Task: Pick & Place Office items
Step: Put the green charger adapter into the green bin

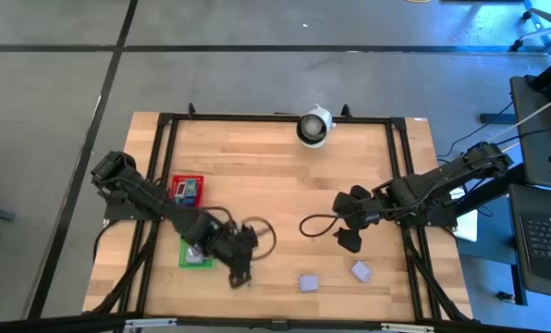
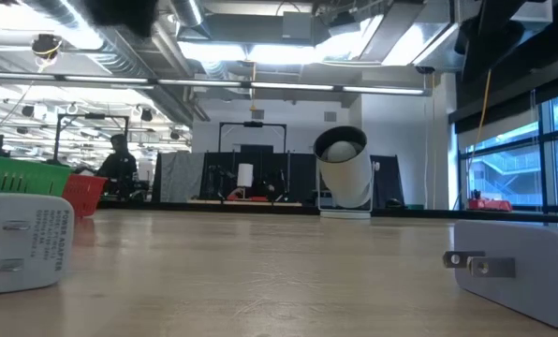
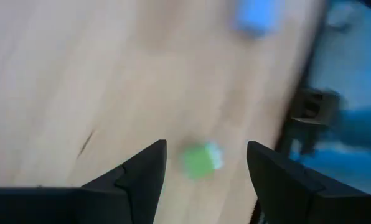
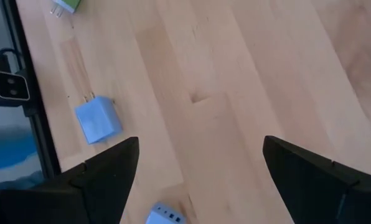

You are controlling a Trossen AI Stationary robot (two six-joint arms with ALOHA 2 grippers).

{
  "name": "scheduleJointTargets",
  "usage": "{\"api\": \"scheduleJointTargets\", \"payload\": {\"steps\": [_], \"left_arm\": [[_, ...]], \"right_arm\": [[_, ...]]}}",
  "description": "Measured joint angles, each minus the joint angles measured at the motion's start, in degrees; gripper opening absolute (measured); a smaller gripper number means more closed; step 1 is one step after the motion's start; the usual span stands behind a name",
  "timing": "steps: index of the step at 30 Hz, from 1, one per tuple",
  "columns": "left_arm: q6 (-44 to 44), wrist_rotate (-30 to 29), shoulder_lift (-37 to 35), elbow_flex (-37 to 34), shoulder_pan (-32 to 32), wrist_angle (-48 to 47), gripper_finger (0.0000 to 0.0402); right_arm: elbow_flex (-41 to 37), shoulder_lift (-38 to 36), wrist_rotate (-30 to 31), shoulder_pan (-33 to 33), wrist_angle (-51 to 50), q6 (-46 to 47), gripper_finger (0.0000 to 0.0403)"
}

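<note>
Lying nearest the low lens, at the far left edge and resting flat on the table [image 2: 279, 281]: the left adapter [image 2: 22, 245], pale, with printed marks on its face. Sitting opposite at the right edge, just as close: the right adapter [image 2: 518, 264], two metal prongs pointing toward the middle.

Going now across the top-down view from the left. Standing on the left part of the board: the red tray [image 1: 188, 190] toward the back and the green tray [image 1: 197, 252] nearer the front, close to each other. Reaching in past the green tray: the left arm, with the left gripper [image 3: 205, 149] hanging well above the wood just beside that tray, fingers standing apart with nothing clamped. Lying on the table seen through the gap between those fingers, touching neither as far as the blur allows: the green piece [image 3: 201, 160] (too smeared to tell its shape). Curling between the two arms: loose loops of dark cable [image 1: 312, 225]. Standing at the back edge: the white round camera [image 1: 314, 127]. Hovering right of centre, above bare wood: the right gripper [image 4: 200, 143], fingers spread wide and gripping nothing, with both pale adapters lying in front of it, near the front edge. Standing far off in the room behind: a person [image 2: 120, 164].
</note>
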Motion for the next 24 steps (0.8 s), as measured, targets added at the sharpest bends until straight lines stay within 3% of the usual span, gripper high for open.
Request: {"api": "scheduleJointTargets", "payload": {"steps": [7,11,24], "left_arm": [[30.28,-0.4,2.17,-0.06,-6.46,10.51,0.0216],[38.12,-0.31,3.75,-0.06,-8.73,10.46,0.0215],[60.28,-0.6,13.21,-0.06,-9.26,10.55,0.0214]], "right_arm": [[0.0,0.02,1.65,2.67,0.33,6.73,0.0346],[0.0,0.02,4.38,4.15,0.44,11.14,0.0346],[0.0,0.02,4.48,5.69,0.46,17.71,0.0346]]}}
